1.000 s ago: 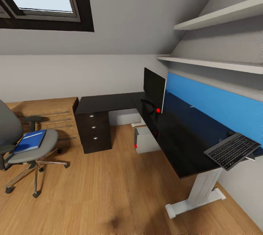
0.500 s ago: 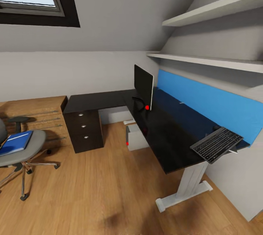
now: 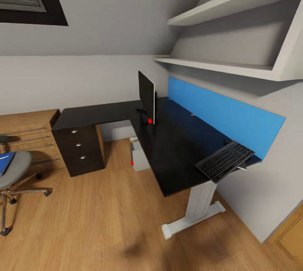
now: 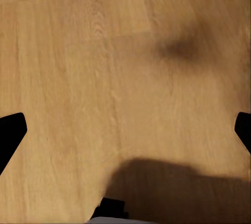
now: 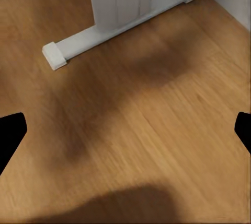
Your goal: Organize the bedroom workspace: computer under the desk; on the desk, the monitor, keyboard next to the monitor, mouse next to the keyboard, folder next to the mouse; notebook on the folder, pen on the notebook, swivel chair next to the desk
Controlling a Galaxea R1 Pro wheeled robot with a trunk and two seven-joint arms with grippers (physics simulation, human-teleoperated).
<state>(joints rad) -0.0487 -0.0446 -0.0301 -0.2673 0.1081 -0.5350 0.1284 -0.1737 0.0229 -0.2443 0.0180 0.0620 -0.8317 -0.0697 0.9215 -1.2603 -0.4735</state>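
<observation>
Keyboard (image 3: 224,161) overhangs the desk (image 3: 176,153) end; both hands (image 4: 125,130) (image 5: 125,130) spread over bare floor (image 3: 105,220).

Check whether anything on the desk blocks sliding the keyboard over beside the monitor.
Nothing visible does. The keyboard lies tilted at the desk's near end, overhanging its edge, and the black top between it and the monitor looks bare.

The left gripper (image 4: 125,130) hangs over the light wood plank floor (image 4: 78,67), its black fingertips (image 4: 10,130) spread wide apart. Nothing sits between them. A dark shadow (image 4: 178,187) lies on the floor beneath the gripper.
</observation>
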